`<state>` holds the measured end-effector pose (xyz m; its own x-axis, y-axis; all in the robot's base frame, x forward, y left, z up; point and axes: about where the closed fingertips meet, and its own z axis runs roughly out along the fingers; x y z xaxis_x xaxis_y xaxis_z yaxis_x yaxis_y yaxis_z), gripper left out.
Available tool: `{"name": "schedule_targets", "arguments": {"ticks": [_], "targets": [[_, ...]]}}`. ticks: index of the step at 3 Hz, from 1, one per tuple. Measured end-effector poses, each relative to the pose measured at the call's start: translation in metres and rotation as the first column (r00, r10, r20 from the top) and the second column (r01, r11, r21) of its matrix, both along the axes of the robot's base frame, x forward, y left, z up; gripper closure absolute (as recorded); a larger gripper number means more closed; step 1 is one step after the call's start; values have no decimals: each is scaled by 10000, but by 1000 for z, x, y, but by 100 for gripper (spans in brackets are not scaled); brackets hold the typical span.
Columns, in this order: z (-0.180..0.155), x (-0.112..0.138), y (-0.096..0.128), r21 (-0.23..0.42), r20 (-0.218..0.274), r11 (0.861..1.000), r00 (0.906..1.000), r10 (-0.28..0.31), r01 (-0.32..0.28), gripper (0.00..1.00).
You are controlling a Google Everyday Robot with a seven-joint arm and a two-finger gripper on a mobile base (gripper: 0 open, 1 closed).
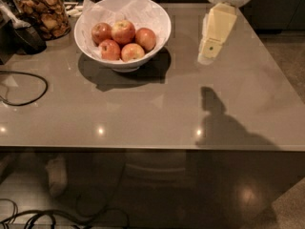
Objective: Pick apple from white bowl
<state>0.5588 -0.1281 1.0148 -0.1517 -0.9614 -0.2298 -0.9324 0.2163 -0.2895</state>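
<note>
Hovering right of the white bowl (159,39) — jaws far from the apple (123,31).

A glass snack jar (40,13) stands at the table's (143,123) far left corner. A black cable (35,87) loops at its left edge. The gripper (209,51) hovers above its far right.

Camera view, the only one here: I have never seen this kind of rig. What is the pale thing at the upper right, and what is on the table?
One camera looks down on a grey table. The pale yellow piece at the upper right is the gripper of a one-armed mobile robot. It hangs above the table, right of the white bowl, with nothing in it. The paper-lined bowl holds five apples. The apple to pick is the larger, paler one at the back. A jar of brown snacks and a black cable are at the left.
</note>
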Motion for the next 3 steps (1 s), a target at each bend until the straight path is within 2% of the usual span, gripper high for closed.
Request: {"name": "schedule_targets", "arguments": {"ticks": [1,2,3], "targets": [[3,27,31,-138,47,9991,9992,391,-390,0],[6,32,38,-6,296,9990,9985,451,-451,0],[11,54,55,456,676,9986,9974,248,-280,0]]}}
